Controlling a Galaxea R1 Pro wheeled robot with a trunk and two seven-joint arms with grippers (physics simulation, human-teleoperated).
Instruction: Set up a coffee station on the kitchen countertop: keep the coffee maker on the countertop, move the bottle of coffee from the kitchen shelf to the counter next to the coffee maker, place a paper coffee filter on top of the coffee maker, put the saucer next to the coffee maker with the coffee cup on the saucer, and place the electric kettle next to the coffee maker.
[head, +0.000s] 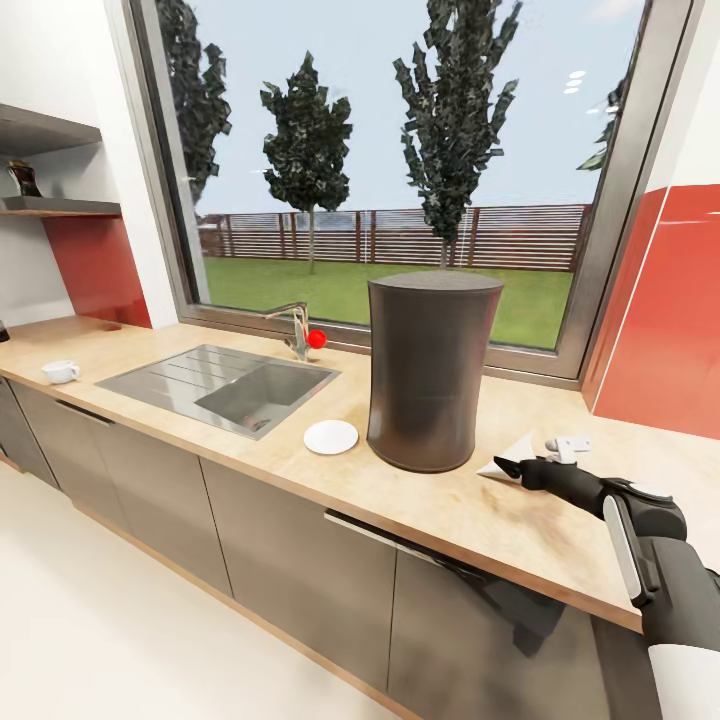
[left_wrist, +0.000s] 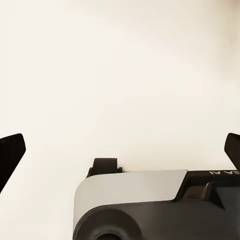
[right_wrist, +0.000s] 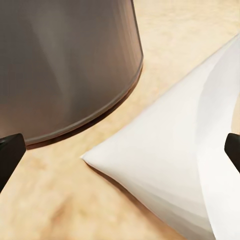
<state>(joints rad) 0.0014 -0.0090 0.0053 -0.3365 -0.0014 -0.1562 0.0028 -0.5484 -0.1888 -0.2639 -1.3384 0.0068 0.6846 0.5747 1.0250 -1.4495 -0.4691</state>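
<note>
Sunlit through a wide window, the kitchen countertop (head: 150, 345) runs long and tan, with a grey sink (head: 222, 385) set into it. Right of the sink stands the coffee maker (head: 432, 370), the saucer (head: 331, 437) lying just beside its base. Farther left sits the coffee cup (head: 60, 371), well apart. The right gripper (head: 525, 470) reaches over the counter, its fingers spread either side of the paper coffee filter (right_wrist: 175, 165), which rests near the machine. The left gripper's fingers (left_wrist: 10, 155) are spread wide over pale floor.
</note>
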